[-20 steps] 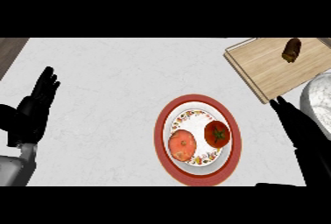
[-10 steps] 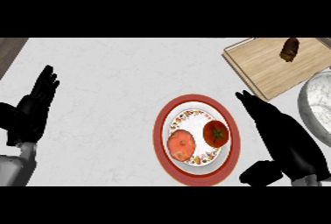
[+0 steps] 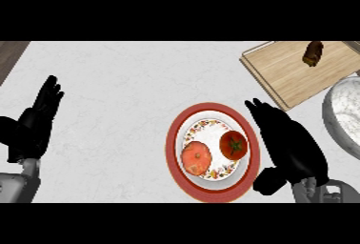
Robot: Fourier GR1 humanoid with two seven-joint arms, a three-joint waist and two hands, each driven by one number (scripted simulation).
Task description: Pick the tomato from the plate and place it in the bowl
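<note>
On the pale tabletop nothing of the task is done yet. The bowl at the right edge holds no tomato that shows. On the red-rimmed plate the tomato sits untouched beside an orange fruit. The right hand hovers just beside the plate's right rim, fingers straight, holding nothing. The left hand rests open at far left. Grasp, lift and placing all remain.
</note>
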